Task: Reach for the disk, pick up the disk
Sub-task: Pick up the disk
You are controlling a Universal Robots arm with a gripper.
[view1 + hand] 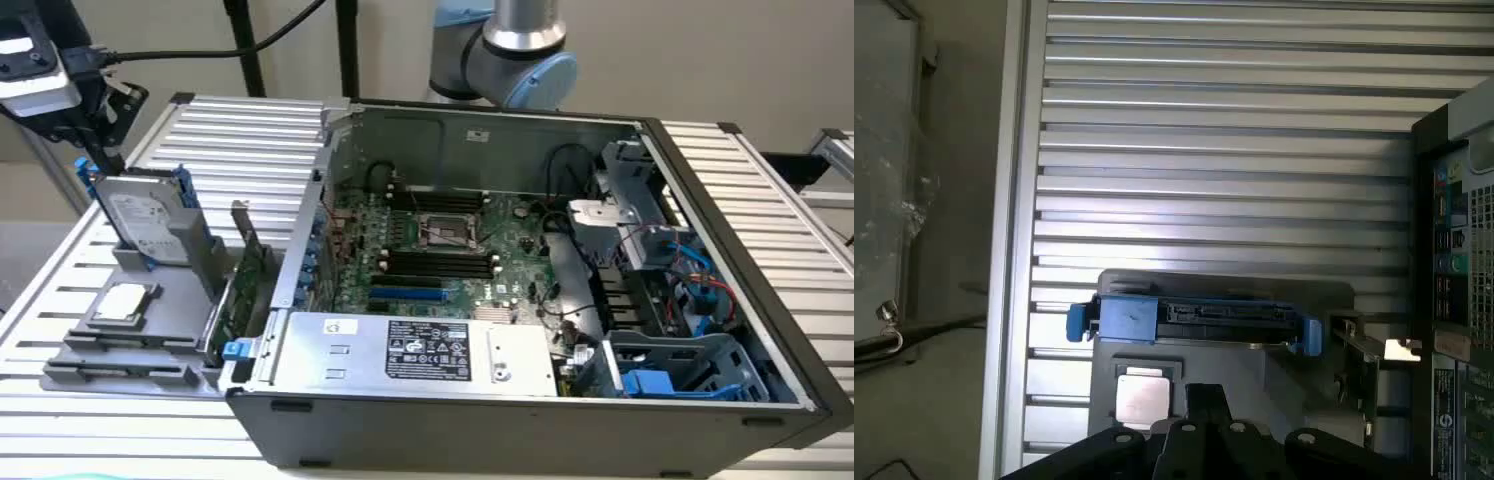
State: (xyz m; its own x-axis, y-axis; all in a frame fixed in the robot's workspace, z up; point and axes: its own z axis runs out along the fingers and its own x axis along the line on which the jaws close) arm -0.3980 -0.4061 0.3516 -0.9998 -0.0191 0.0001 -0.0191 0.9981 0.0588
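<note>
We see the disk (144, 222) standing upright in a grey holder (200, 262) on the slatted surface (254, 130), at the exterior view's left of the open computer case (534, 432). Its white label's print is too small to read. The hand (100, 145) hangs just above its top edge, and it is clenched.

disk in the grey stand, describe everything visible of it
The disk is a flat silver-grey metal hard drive with a white printed label and bright blue plastic side rails. It stands on edge, slightly tilted, in a grey stand on the slatted table, to the exterior view's left of the open computer case. The gripper hangs just above its top edge; contact cannot be told.
</note>
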